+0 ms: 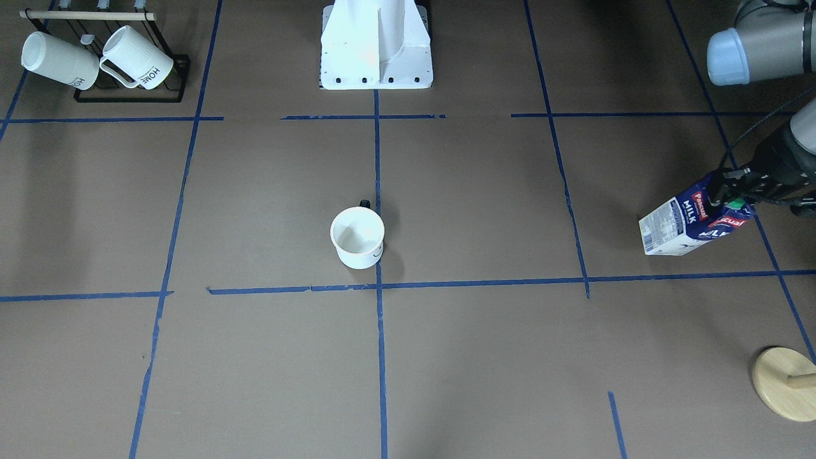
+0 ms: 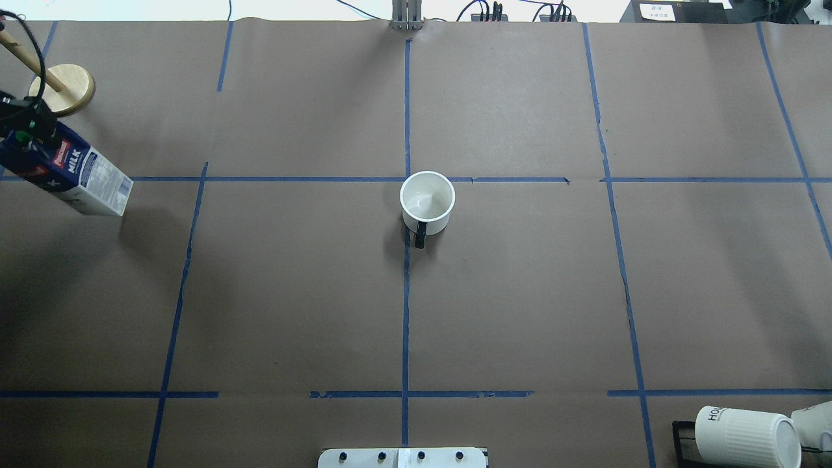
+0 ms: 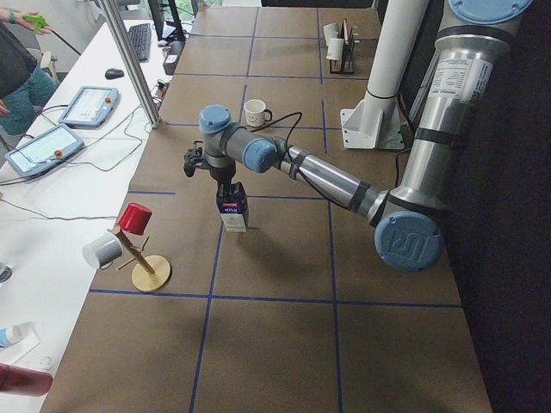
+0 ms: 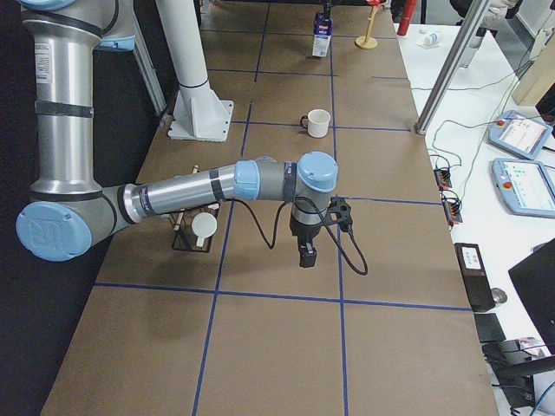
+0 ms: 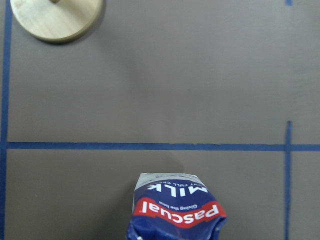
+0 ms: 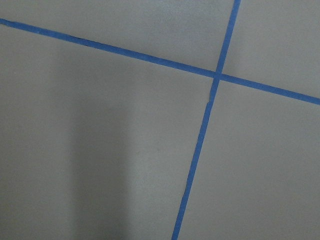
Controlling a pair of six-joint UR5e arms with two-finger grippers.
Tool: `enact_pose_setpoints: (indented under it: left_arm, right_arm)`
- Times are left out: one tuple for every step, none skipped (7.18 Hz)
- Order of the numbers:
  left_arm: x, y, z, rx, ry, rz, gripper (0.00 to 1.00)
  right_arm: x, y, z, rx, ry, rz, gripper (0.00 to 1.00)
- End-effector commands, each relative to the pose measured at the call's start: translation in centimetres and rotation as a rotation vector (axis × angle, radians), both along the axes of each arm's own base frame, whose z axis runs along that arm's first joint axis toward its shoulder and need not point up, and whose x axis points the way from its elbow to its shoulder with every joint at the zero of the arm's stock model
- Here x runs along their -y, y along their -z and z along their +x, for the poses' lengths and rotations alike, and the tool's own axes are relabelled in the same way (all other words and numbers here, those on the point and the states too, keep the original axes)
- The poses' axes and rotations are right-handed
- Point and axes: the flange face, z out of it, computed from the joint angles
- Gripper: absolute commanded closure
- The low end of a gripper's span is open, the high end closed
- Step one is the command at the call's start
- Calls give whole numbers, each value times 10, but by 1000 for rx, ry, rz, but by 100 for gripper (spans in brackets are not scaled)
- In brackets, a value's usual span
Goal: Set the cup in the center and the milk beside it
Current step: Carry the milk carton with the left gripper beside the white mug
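The cup [image 1: 357, 237] is a smooth white mug with a dark handle. It stands upright on the centre line, just on the robot's side of the middle tape crossing [image 1: 378, 286], and also shows in the overhead view [image 2: 427, 198]. The milk carton [image 1: 692, 220] is blue and white with a red Pascual label, far out on my left side [image 2: 78, 175]. My left gripper [image 1: 732, 190] is shut on its top by the green cap. Its base is clear of the table. My right gripper [image 4: 306, 253] shows only in the exterior right view, pointing down over bare paper; I cannot tell its state.
A black rack with two ribbed HOME mugs [image 1: 95, 60] stands at my right rear corner [image 2: 741, 432]. A round wooden stand base [image 1: 785, 382] sits beyond the milk [image 2: 63, 88]. The white pedestal [image 1: 376, 48] is at the table's robot edge.
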Motion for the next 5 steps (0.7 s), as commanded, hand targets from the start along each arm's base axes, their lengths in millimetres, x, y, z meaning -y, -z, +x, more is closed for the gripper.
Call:
enact_pose_setpoints:
  left_arm:
    - [6, 96, 59, -1, -56, 6, 68]
    - [0, 141, 109, -6, -18, -17, 68]
    - [-16, 182, 169, -6, -7, -28, 68]
    - [-18, 221, 212, -19, 16, -49, 68]
    - [-12, 267, 249, -36, 61, -94, 68]
  right_arm:
    - [0, -1, 0, 0, -1, -4, 0]
    - [0, -1, 0, 0, -1, -3, 0]
    - [0, -2, 0, 0, -1, -4, 0]
    - [0, -1, 0, 0, -1, -3, 0]
    - [0, -2, -1, -1, -1, -7, 0]
